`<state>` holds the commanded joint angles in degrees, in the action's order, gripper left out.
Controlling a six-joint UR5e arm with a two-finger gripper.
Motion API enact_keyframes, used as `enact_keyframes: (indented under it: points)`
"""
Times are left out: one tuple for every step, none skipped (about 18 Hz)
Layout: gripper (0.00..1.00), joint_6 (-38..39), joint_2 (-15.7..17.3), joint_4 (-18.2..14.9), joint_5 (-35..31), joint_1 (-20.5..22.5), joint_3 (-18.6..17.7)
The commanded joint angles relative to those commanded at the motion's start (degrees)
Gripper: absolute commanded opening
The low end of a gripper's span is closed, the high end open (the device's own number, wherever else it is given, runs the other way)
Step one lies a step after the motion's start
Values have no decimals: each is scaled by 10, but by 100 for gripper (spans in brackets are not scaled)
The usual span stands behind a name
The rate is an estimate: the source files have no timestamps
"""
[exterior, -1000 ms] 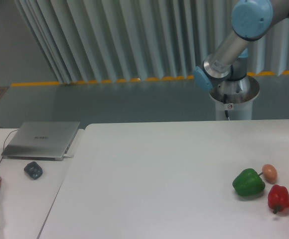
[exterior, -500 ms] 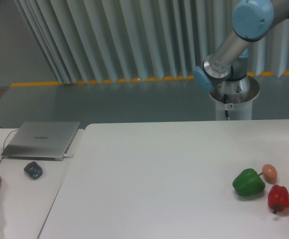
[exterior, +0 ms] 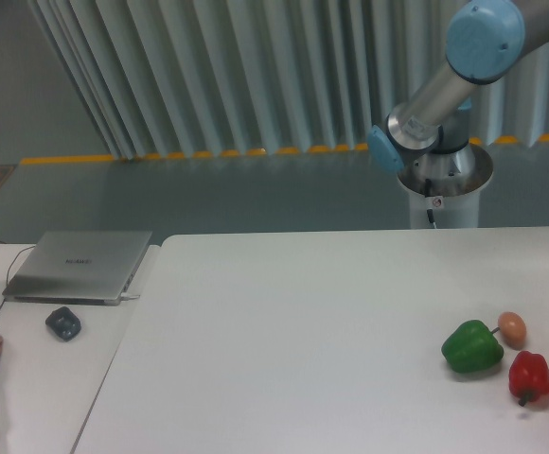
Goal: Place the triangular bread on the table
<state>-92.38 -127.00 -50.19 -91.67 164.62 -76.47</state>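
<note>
My tool is out of frame, bread unseen (likely light, crushable — hold its broad sides) above the tabletop (exterior: 284, 331).

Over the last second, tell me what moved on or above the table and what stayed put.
Only the arm moved: its blue elbow joint shifted slightly right and down. Its jaws are out of view, and no bread is visible. The green pepper, egg, red pepper and laptop stayed where they were.

My arm (exterior: 435, 95) is brushed silver tubing with light blue plastic joint caps, sitting on a round metal base (exterior: 443, 180) with a small red-white sticker and black cable.
</note>
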Motion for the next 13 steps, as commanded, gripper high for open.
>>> enact_keyframes:
  points:
    - [100,5,0,-1,0,0,0]
    - [100,7,1,-1,0,0,0]
    - [100,7,0,-1,0,0,0]
    - [96,8,0,-1,0,-1,0]
    - [93,8,0,-1,0,-1,-1]
    - [79,8,0,-1,0,-1,-1]
    - [71,7,2,-2,0,-1,-3]
    - [67,8,3,-2,-1,-2,-4]
    - [65,8,5,-3,-2,-3,-6]
    - [57,7,7,-4,-4,-4,-7]
    - [54,7,12,-5,-4,-5,-11]
    - [48,7,16,-5,-5,-5,-16]
    - [46,5,18,-6,-5,-6,-18]
